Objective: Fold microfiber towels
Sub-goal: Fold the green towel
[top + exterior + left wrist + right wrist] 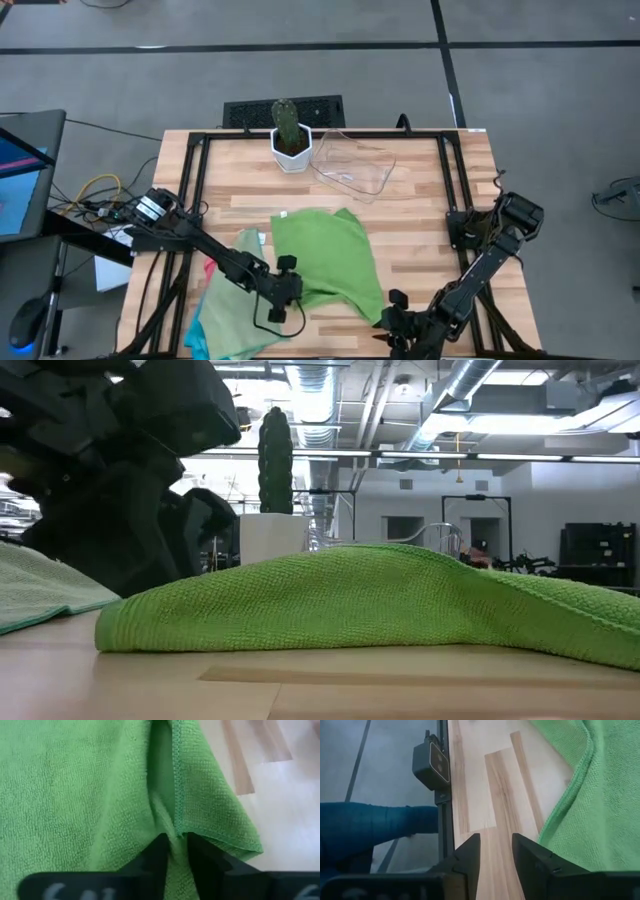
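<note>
Folding has barely begun: the green towel (pixel 325 258) lies rumpled mid-worktop (pixel 420 215), its edge pinched by the left end effector (pixel 175 851), the right end effector (pixel 496 857) spread empty beside it, and the other towels (pixel 225 305) wait unfolded at the left.

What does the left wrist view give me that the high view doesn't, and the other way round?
Only the left wrist view: the left gripper pinching a fold of the green towel beside its stitched hem. Only the high view: the right gripper by the towel's near right corner, the towel pile on the left, the cactus and the clear tray. Both: the green towel on the wooden table.
</note>
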Tool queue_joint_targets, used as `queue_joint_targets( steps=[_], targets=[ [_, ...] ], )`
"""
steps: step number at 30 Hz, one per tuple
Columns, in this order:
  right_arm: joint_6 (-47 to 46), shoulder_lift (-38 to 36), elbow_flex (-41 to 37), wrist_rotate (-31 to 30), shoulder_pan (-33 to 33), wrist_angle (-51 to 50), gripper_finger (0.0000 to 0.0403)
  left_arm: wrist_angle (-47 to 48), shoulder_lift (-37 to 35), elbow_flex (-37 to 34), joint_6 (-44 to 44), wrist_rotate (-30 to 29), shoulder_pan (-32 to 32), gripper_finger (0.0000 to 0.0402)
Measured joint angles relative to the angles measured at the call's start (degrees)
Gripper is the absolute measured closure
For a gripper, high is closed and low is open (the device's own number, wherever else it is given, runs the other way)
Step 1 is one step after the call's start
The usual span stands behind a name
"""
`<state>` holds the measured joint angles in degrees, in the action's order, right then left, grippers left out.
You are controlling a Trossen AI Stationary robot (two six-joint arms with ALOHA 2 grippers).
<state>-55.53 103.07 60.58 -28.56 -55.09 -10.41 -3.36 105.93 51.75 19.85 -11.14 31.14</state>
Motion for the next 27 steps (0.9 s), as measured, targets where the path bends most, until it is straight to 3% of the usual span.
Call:
queue_joint_targets(
  steps=[8, 18, 27],
  targets=[
    [0.61, 0.0, 0.0, -0.48, 0.96, -0.21, 0.0281, 2.28, 0.0, 3.42, -0.17, -0.15, 1.54, 0.0399],
    [11.74, 0.02, 0.0, -2.9, 6.09, 1.58, 0.028, 13.5, 0.0, 11.85, 0.05, -6.02, 4.15, 0.0398],
    [29.13, 0.71, 0.0, -4.59, 15.09, 10.39, 0.028, 16.29, 0.0, 14.51, -1.59, -7.21, 4.79, 0.0396]
  ],
)
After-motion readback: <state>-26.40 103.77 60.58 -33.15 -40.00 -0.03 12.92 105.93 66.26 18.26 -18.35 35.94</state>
